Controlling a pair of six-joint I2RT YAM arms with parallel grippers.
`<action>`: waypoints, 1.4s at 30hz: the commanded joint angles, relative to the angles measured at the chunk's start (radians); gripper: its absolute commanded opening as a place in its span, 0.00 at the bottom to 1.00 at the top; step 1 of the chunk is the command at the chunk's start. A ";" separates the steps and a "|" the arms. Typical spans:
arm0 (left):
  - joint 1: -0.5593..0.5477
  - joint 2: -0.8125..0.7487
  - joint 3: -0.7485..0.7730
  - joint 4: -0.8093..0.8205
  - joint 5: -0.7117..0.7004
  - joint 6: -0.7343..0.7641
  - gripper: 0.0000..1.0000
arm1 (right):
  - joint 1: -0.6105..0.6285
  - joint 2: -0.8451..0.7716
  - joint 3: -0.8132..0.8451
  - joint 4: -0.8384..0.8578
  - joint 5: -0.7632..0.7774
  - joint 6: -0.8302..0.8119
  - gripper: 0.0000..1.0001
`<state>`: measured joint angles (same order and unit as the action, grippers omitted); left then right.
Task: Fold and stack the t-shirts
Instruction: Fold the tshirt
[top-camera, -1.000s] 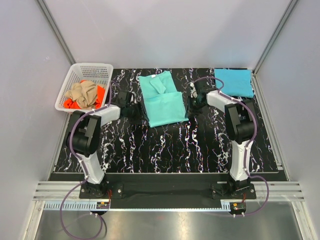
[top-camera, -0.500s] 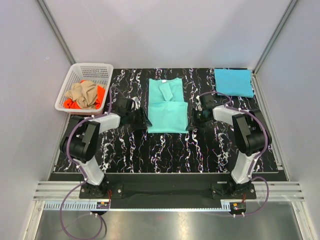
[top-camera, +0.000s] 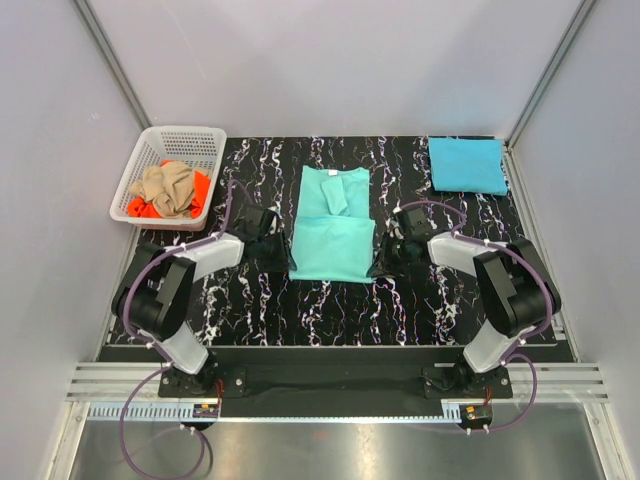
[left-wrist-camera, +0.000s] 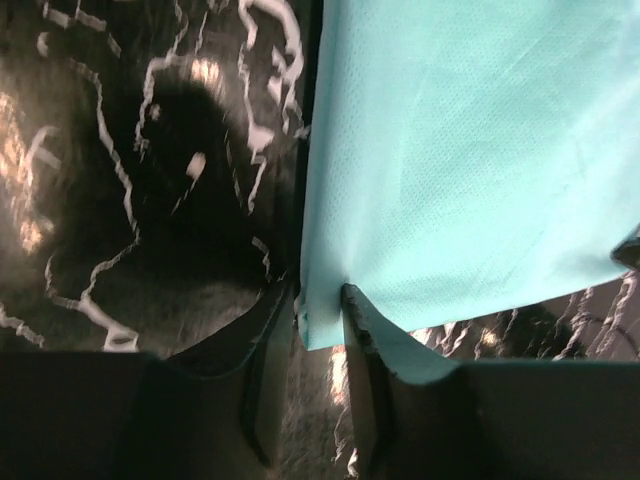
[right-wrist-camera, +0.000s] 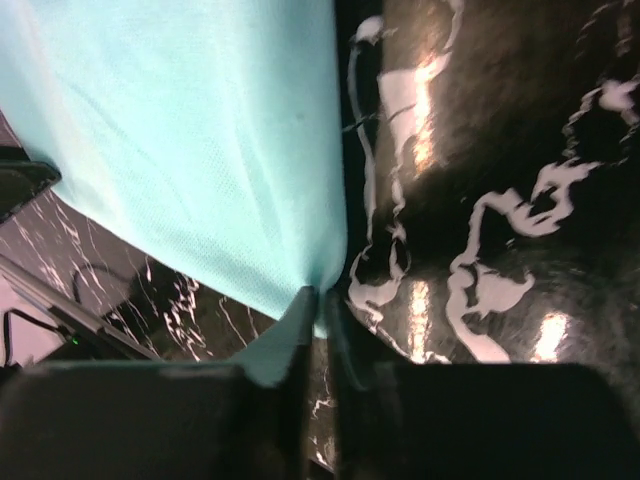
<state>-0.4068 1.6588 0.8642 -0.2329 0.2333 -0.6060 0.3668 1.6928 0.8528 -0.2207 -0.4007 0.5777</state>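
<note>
The mint-teal t-shirt lies partly folded in the middle of the dark marbled table. My left gripper is at its near left corner. In the left wrist view that corner sits between the two fingers of the left gripper, touching both, and the hem runs taut to the right. My right gripper pinches the near right corner, and the cloth bunches into the narrow slit of the right gripper. A folded sky-blue t-shirt lies at the back right.
A white lattice basket stands at the back left, holding a crumpled tan t-shirt over an orange one. Grey walls close in the table on three sides. The arm bases are bolted at the near edge.
Both grippers have drawn back toward the near edge with the mint-teal t-shirt's corners. The shirt, skewed a second ago, now lies straight and has slid nearer.
</note>
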 joint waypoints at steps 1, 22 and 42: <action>-0.027 -0.070 -0.016 -0.083 -0.117 0.009 0.40 | 0.037 -0.073 -0.015 0.020 0.028 0.040 0.19; 0.086 0.182 0.346 0.150 0.273 0.086 0.46 | -0.094 0.192 0.501 -0.239 0.043 -0.302 0.43; 0.115 0.387 0.524 0.061 0.107 0.123 0.52 | -0.154 0.335 0.548 -0.103 -0.185 -0.394 0.38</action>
<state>-0.2981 2.0293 1.3510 -0.1783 0.3771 -0.5014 0.2306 2.0357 1.4059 -0.4171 -0.4778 0.2039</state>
